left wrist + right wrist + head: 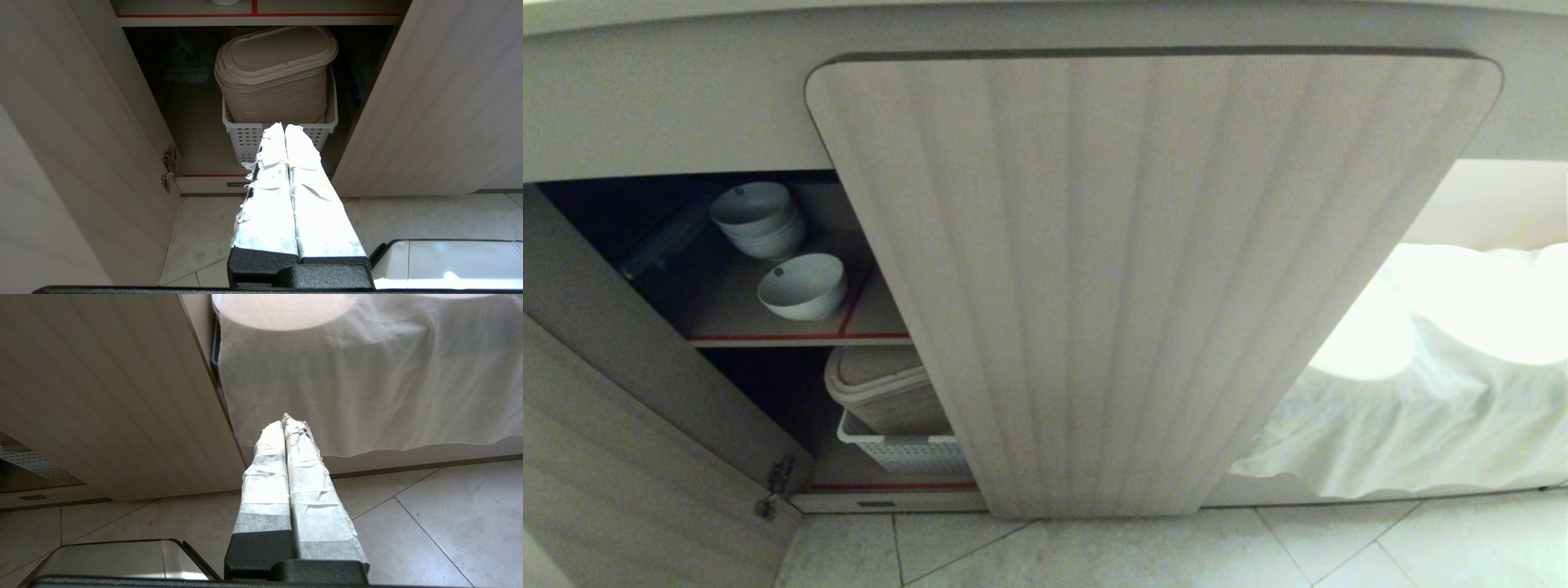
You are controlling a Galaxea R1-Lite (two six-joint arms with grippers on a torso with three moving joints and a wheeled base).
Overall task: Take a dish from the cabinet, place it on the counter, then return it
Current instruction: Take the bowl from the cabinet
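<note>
Task unstarted: dish (803, 286) on the upper shelf of the open cabinet (1152, 278), at nine o'clock in head view; left gripper (284, 127) and right gripper (284, 420) both pressed together, empty, low before it; fetching, setting down, returning all remain.

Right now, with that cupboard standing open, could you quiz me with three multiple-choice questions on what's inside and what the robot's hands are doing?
1. Where is the single white bowl?
A. upper shelf
B. floor
C. in the basket

2. What colour edges the cabinet shelves?
A. blue
B. red
C. green

3. How is the left hand?
A. holding a bowl
B. wide open
C. shut and empty

Answers:
1 A, it sits on the upper shelf in front of the stacked bowls.
2 B, red strips line the shelf fronts.
3 C, its taped fingers press together before the white basket, as do the right hand fingers.
</note>
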